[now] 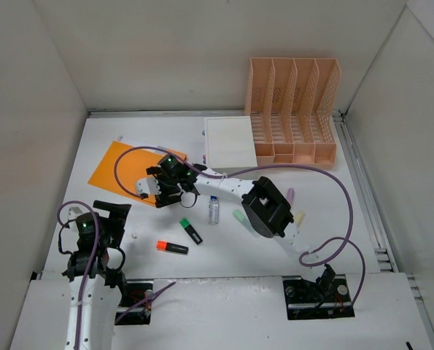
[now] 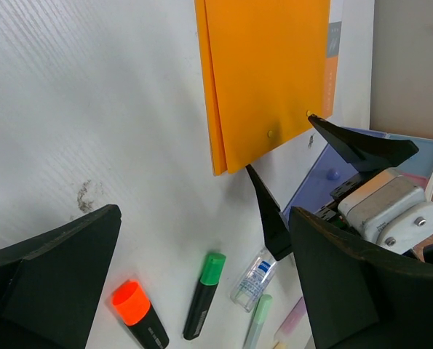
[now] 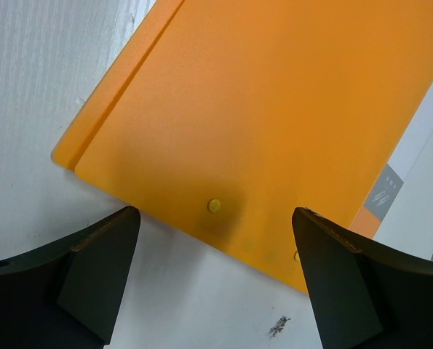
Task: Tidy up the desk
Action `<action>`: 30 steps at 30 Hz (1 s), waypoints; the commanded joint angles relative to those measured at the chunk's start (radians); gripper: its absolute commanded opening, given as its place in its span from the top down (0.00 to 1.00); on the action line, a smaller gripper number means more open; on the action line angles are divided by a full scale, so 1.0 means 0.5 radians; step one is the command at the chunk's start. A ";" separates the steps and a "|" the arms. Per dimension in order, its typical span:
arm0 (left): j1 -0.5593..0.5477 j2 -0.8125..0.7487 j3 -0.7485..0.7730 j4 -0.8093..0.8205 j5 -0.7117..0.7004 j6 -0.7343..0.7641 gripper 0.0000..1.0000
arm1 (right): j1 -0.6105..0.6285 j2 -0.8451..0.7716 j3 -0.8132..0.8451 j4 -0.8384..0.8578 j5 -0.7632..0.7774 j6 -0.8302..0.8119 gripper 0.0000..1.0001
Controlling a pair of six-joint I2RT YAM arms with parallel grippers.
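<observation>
From above, the large flat white bench (image 1: pixel 224 251), rigid and slick, lies under everything. The right gripper (image 1: pixel 148 191) hangs at the near edge of the thin orange plastic folder (image 1: pixel 106 171).

Left wrist: the left gripper (image 2: pixel 205 214) has its fingers spread wide, empty.

Right wrist: the fingers are released, astride the folder's edge. It looks light, flat and probably floppy, so pinch that edge.

Surface (image 2: pixel 92 87): white, fine ribbed grain, one dark smudge.
Folder (image 3: pixel 274 109): plain bright orange, with a small yellow stud near its edge.
Rack (image 1: pixel 293 109): pale peach, dividers dotted with rows of holes.
Box (image 1: pixel 230 142): white top, purple, blue and pink side.
Green marker (image 2: pixel 200 304): black barrel, green cap.
Orange marker (image 2: pixel 140 316): black barrel, orange cap.
Bottle (image 2: pixel 256 273): clear, blue-and-white label.
Mint pen (image 1: pixel 240 216): pale green.
Yellow pen (image 1: pixel 298 217): pale yellow.
Lilac pen (image 1: pixel 290 195): pale pink-purple.
Cables (image 1: pixel 344 189): purple.
</observation>
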 commanded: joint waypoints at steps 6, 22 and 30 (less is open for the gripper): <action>0.015 0.058 -0.078 0.296 0.094 -0.078 0.04 | -0.029 -0.103 0.154 0.189 0.013 0.163 0.17; 0.015 0.641 -0.358 1.493 0.345 -0.229 0.09 | -0.066 -0.112 0.053 0.220 -0.008 0.117 0.16; 0.015 0.666 -0.263 1.392 0.315 -0.214 0.10 | -0.085 -0.149 -0.150 0.217 -0.165 -0.189 0.19</action>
